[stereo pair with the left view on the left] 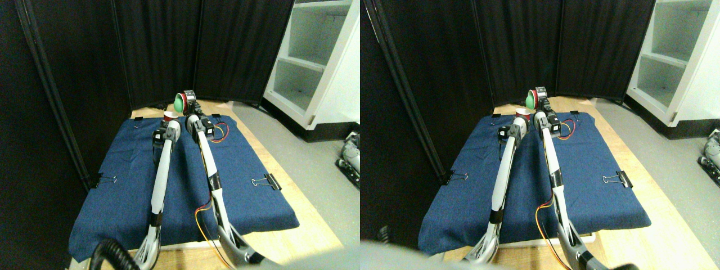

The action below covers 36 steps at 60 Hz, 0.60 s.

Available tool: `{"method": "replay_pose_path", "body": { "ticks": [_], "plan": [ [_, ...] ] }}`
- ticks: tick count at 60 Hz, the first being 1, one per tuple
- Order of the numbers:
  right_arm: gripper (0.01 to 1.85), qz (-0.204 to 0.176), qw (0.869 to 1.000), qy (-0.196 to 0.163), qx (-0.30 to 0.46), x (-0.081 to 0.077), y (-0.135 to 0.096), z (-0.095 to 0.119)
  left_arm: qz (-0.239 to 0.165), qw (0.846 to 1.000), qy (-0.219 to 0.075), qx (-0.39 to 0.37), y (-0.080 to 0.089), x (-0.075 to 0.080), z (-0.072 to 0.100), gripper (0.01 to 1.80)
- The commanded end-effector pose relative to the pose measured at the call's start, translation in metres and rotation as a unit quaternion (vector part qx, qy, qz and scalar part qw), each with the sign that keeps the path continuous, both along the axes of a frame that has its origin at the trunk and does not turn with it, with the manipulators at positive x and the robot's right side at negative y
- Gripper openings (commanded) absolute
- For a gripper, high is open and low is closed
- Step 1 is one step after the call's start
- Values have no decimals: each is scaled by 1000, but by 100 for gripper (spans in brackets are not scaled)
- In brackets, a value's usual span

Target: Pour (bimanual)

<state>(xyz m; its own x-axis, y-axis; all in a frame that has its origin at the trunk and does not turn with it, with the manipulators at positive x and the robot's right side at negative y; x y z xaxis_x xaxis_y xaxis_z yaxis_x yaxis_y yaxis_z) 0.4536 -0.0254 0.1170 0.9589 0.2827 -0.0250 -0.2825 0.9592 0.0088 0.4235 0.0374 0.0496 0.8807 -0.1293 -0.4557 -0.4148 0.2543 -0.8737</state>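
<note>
A small red cup (169,116) with a white inside sits upright at the tip of my left gripper (170,122), which is shut on it over the far end of the blue cloth (124,185). Just above and to its right, a green cup (180,103) with a red rim is tipped on its side, its mouth facing left and down toward the red cup. My right gripper (189,101) is shut on the green cup and holds it in the air. What the cups hold is not visible.
The blue cloth is held to a wooden board (292,191) by binder clips (269,181). Black curtain panels (157,45) close off the back and left. A white shelf unit (315,56) stands at the right on grey floor.
</note>
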Motion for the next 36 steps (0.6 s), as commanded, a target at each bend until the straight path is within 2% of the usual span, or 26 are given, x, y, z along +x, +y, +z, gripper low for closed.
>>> {"method": "replay_pose_path", "body": {
  "ticks": [1, 18, 27, 36],
  "plan": [
    [33, 17, 999, -28, -15, 2, 6, 4, -7, 1000, -12, -2, -5, 3, 4, 33],
    [33, 13, 999, -30, -43, 3, 12, 3, -3, 1000, -9, -9, -6, 5, 4, 33],
    [33, 8, 999, -17, -40, 6, 14, 0, 0, 1000, -5, -9, -6, 5, 4, 33],
    [33, 8, 999, -18, -35, 10, 13, -2, 0, 1000, -8, -8, -3, 6, 3, 33]
  ]
}}
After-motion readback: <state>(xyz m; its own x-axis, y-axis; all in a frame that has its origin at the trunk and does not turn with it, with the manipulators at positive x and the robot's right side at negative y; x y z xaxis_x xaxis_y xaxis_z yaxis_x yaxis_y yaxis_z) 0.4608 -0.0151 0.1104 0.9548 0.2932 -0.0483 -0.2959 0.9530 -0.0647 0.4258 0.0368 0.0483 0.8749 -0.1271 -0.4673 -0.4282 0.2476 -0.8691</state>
